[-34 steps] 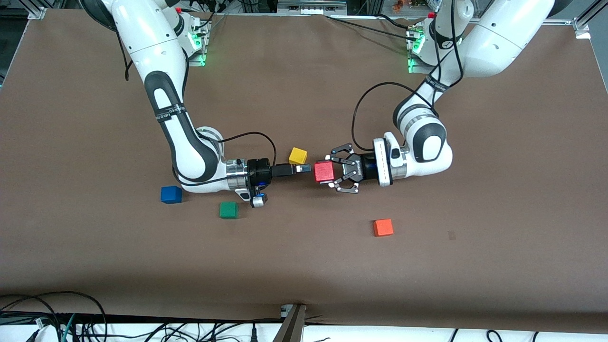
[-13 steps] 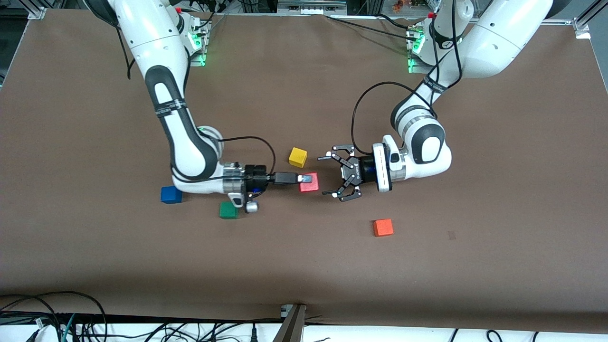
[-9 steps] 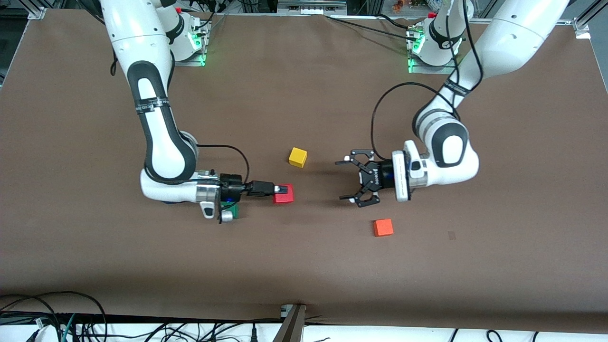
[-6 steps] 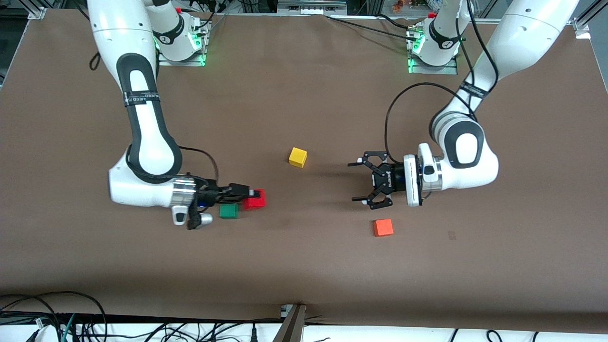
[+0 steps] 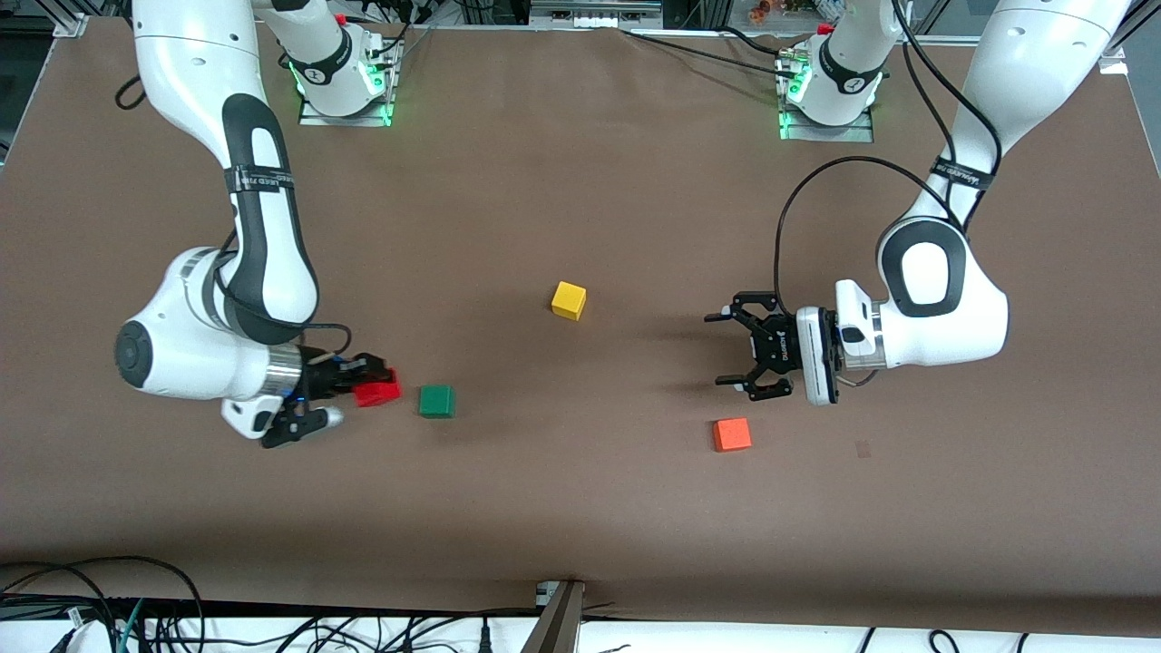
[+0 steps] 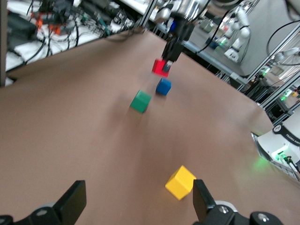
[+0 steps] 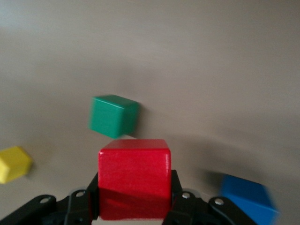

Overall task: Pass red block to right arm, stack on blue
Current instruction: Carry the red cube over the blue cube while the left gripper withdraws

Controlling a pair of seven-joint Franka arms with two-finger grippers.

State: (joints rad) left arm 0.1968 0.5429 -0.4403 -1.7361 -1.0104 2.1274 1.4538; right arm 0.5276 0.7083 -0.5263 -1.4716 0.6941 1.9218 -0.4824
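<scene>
I see right gripper [image 5: 376,388] clamped on red block [image 5: 377,392], aloft near blue block [image 6: 163,86], beside green block [image 5: 436,401]. Left gripper [image 5: 746,355] spread empty, backing away. I advise: centre squarely over blue, level, descend slowly, then release.

The front view looks down from high across the table [image 5: 580,508], facing both bases; the left wrist view looks low along it; the right wrist view sits close; all share the green cube [image 5: 436,401] [image 6: 140,101] [image 7: 113,116].
</scene>
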